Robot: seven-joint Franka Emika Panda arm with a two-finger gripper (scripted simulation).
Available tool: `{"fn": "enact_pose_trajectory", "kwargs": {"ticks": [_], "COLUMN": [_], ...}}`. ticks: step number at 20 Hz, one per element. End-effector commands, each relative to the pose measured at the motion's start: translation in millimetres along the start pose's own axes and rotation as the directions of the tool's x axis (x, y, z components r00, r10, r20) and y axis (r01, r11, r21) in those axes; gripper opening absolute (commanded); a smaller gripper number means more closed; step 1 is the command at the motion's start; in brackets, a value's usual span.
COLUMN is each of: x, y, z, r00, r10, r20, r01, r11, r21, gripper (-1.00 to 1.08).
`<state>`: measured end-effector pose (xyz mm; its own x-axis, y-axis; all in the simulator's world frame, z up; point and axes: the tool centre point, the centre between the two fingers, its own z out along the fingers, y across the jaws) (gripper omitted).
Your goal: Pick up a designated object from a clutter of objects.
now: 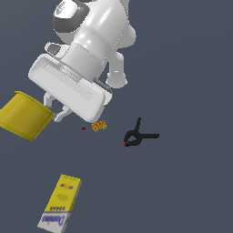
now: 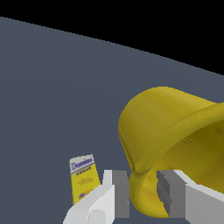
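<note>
Dark grey desk filled both views, and at the exterior view's left edge the yellow cup [image 1: 25,115], probably light, stiff and slick, hung tilted, its thick rim [image 2: 142,192] pinched by the gripper [image 2: 143,192], a sound hold.

Exterior view: camera set high, looking almost straight down on the dark grey floor [image 1: 191,68]; wide framing, arm [image 1: 91,36] large in the upper part, so it stands nearest the lens.

Wrist view: camera mounted on the wrist, facing along the fingers [image 2: 118,192], tilted so the floor's far edge runs slanted against black background; very close range, the yellow cup [image 2: 166,131] filling much of the frame.

Shared between views: the yellow cup [image 1: 25,116], the gripper [image 1: 55,109] [image 2: 142,197] at its rim, the yellow-and-white box [image 1: 60,205] [image 2: 84,177], and grey floor.

Exterior only: black clamp [image 1: 139,135], small orange bit [image 1: 99,125].
</note>
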<state>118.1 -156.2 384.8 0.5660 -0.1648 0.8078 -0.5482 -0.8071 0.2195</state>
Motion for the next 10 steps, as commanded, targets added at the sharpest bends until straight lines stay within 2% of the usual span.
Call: {"fn": "enact_pose_trajectory", "kwargs": {"ticks": [1,10], "x": [5.0,11.9], "y": [3.5,10.6], "z": [-5.4,-16.6], "r00": [1.000,0.997], "r10": [0.015,0.043], "r20": [-0.024,-0.071], "r01": [-0.015,-0.045], "r11": [1.000,0.999], "r21": [-0.005,-0.016], "gripper": [-1.00,-1.00]}}
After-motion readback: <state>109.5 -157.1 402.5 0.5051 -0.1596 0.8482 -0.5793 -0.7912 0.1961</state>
